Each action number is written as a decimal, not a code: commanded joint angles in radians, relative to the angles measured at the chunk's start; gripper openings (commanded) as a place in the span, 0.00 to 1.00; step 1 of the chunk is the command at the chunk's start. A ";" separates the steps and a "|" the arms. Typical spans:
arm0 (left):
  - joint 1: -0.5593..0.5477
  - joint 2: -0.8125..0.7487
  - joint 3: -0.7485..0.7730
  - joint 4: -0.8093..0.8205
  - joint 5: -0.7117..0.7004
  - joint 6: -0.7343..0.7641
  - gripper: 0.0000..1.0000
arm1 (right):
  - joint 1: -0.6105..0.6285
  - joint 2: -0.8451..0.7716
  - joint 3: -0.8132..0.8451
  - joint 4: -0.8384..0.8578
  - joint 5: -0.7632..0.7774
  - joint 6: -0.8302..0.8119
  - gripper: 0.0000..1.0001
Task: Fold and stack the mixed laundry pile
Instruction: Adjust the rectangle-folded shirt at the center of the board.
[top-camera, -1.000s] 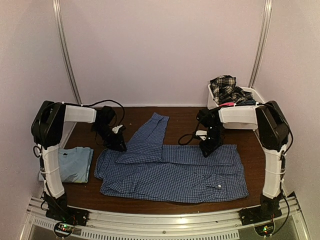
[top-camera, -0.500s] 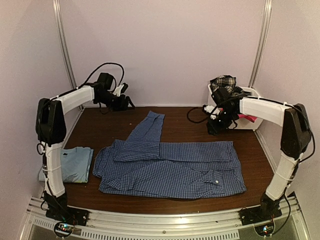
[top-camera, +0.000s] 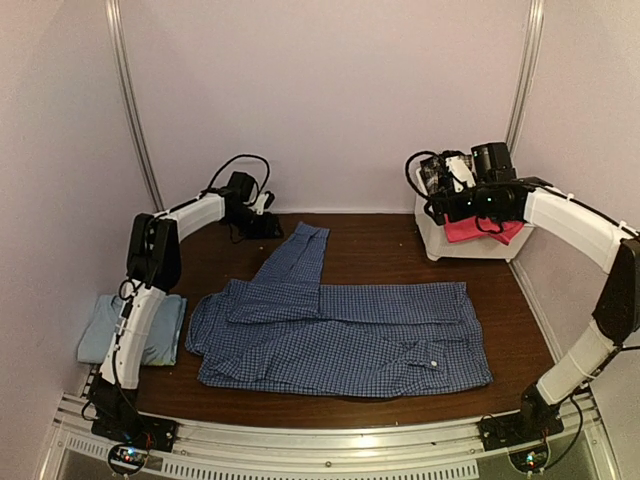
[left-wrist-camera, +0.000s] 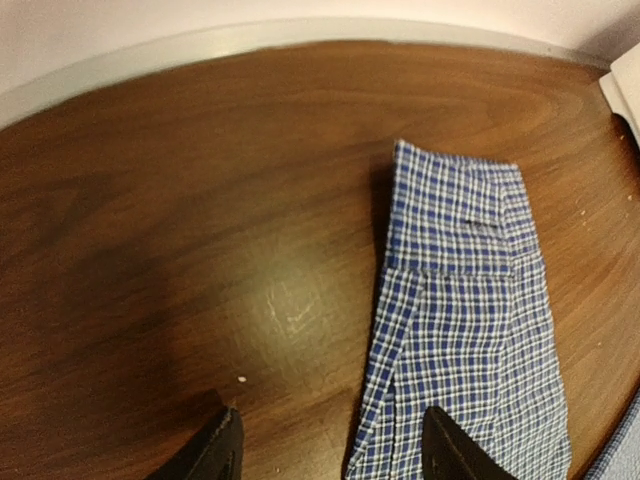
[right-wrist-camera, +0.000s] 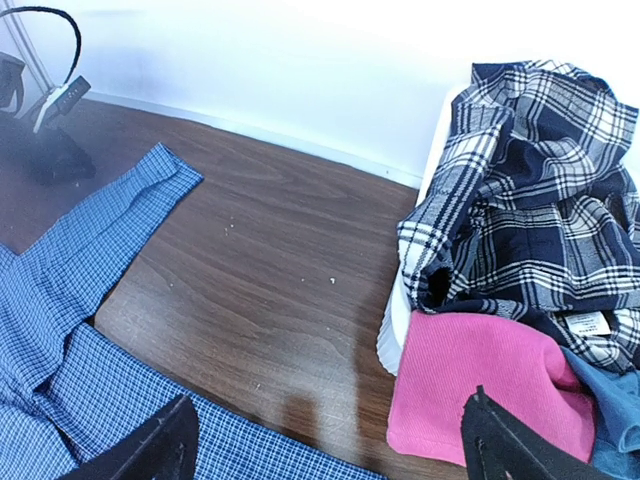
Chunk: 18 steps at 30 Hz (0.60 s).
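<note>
Looking down from above, we see the blue checked shirt (top-camera: 340, 340) spread flat across the middle of the brown table (top-camera: 370, 250), one sleeve (top-camera: 300, 255) angled toward the back wall. A folded light blue T-shirt (top-camera: 150, 330) lies at the table's left edge, apart from the shirt. At the back right stands a white basket (top-camera: 432, 235) with a black-and-white plaid piece (top-camera: 440, 170) heaped on top and a pink piece (top-camera: 480, 232) hanging over its front rim. We find the left gripper (top-camera: 266, 226) low at the back of the table, just beside the sleeve's cuff, and the right gripper (top-camera: 445, 205) raised over the basket's near rim.

From the left wrist, we see the two fingers (left-wrist-camera: 225, 450) spread apart with nothing between them, hovering above bare wood, the sleeve's cuff ahead and to the right.

From the right wrist, we see its fingers (right-wrist-camera: 150, 450) standing wide apart and empty. Beyond them are the wood, the basket's left wall, the plaid piece draped over it, the pink piece below that, and a bit of blue cloth (right-wrist-camera: 612, 420) at the far right.
</note>
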 joint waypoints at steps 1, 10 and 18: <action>-0.046 0.011 0.057 -0.059 -0.067 0.075 0.62 | -0.006 0.088 0.069 -0.100 -0.064 0.005 0.90; -0.133 0.064 0.059 -0.130 -0.208 0.137 0.60 | -0.010 0.159 0.112 -0.143 -0.121 0.027 0.86; -0.174 0.108 0.085 -0.221 -0.417 0.181 0.35 | -0.011 0.180 0.130 -0.181 -0.159 0.040 0.83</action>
